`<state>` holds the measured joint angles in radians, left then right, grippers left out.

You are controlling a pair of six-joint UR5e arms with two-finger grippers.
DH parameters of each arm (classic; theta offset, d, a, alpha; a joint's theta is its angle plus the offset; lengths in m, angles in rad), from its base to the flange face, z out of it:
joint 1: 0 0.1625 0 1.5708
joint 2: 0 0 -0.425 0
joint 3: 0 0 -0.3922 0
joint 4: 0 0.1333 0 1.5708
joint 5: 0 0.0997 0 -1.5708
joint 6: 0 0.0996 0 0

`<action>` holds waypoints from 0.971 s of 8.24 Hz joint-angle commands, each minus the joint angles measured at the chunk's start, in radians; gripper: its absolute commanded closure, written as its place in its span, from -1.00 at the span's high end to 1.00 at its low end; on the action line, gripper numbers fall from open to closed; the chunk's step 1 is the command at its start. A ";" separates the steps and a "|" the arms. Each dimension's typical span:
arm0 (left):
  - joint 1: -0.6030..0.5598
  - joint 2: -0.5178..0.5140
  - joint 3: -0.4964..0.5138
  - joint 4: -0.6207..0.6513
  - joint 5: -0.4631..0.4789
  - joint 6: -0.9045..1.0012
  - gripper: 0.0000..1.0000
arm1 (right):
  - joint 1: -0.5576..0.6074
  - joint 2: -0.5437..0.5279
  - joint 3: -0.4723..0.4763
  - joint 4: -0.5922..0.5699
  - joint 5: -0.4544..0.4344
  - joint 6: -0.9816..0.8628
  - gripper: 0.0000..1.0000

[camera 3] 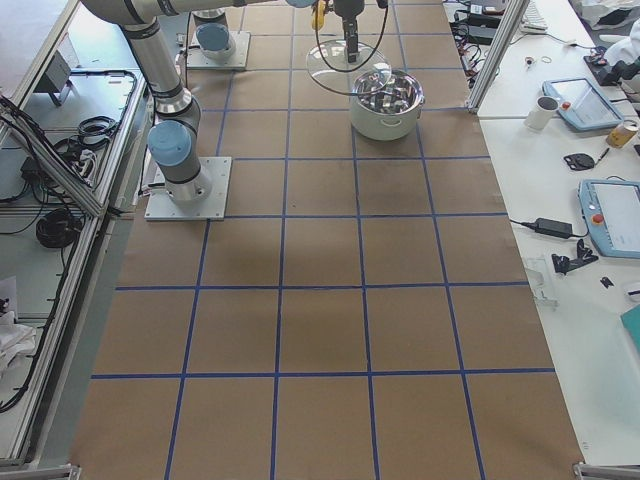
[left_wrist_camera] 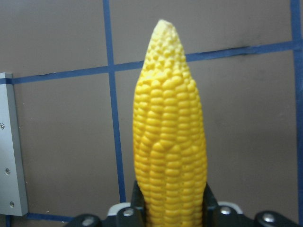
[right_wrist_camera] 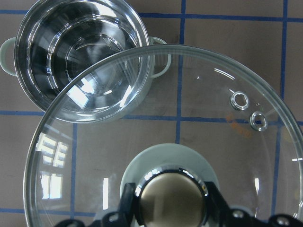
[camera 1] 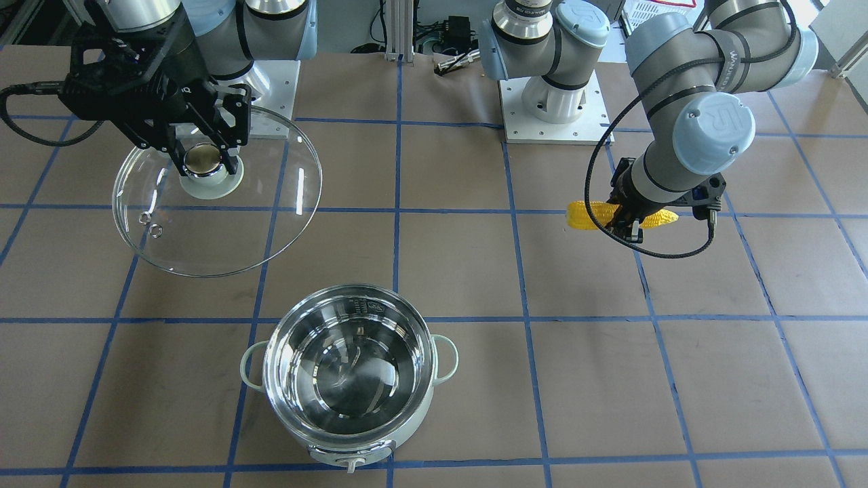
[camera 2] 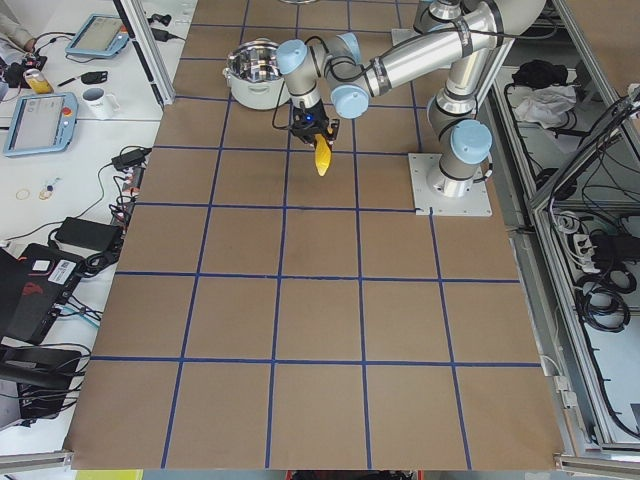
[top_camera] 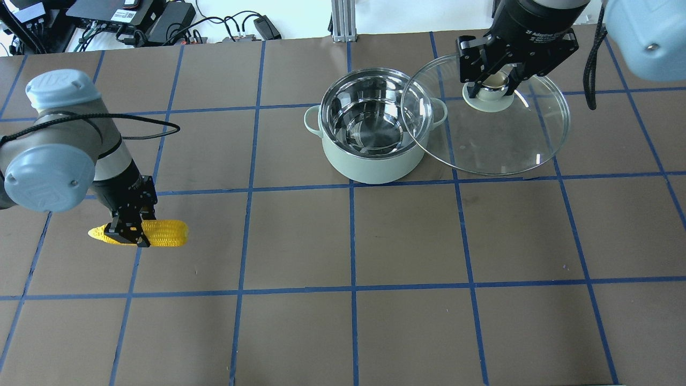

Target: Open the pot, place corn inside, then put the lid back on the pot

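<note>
1. Nearest the front-facing camera stood the pot [camera 1: 349, 291], open, with its steel inside bare and its front knob [camera 1: 351, 465] turned toward that camera. Marks stamped on the inner wall were too small to read.
2. Farther back, on the robot's right, the right gripper [top_camera: 492, 86] held the lid [camera 1: 230, 224] by its knob [right_wrist_camera: 173, 198], jaws clamped on either side of it. The lid hung off the table, apart from the pot in the front-facing view. Two vent rings [right_wrist_camera: 250, 111] showed in the glass. White print on the gripper's body began "2F Adaptive"; the rest could not be read.
3. At about the same depth, on the robot's left, the left gripper [camera 1: 627, 220] was clamped around the middle of the corn [camera 1: 586, 213]. The cob lay level, blunt end toward the table's middle, well apart from the pot. The wrist hid the cob's middle. A joint cap [camera 1: 713, 122] bore "UR", and a black cable [camera 1: 597, 163] looped beside the arm.
4. From overhead, the lid's edge crossed the pot's rim, which showed through the glass.
5. Farthest back were the base plates [camera 1: 556, 129] on the brown table [camera 1: 461, 264], which was marked with blue tape lines [camera 1: 400, 203]. A white basket [camera 1: 654, 10] stood beyond them.
</note>
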<state>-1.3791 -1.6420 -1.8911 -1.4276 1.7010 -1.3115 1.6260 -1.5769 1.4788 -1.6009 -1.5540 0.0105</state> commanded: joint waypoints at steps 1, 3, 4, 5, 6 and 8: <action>-0.127 -0.018 0.154 -0.019 -0.044 -0.061 -1.00 | 0.000 0.000 0.000 -0.001 0.000 -0.001 -0.67; -0.161 -0.085 0.313 -0.060 -0.101 -0.136 -1.00 | 0.000 0.000 0.000 0.001 0.000 -0.003 -0.67; -0.193 -0.146 0.422 -0.082 -0.128 -0.193 -1.00 | 0.000 0.000 0.000 -0.001 0.000 -0.003 -0.67; -0.255 -0.220 0.531 -0.085 -0.126 -0.268 -1.00 | 0.000 0.000 0.000 -0.001 0.000 -0.003 -0.67; -0.289 -0.273 0.614 -0.086 -0.129 -0.302 -1.00 | 0.000 0.000 0.000 0.001 0.000 -0.003 -0.67; -0.326 -0.329 0.703 -0.111 -0.135 -0.382 -1.00 | -0.003 0.000 0.000 -0.001 -0.001 -0.003 -0.67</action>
<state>-1.6605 -1.9111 -1.2829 -1.5143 1.5726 -1.6132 1.6259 -1.5769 1.4788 -1.6009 -1.5540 0.0077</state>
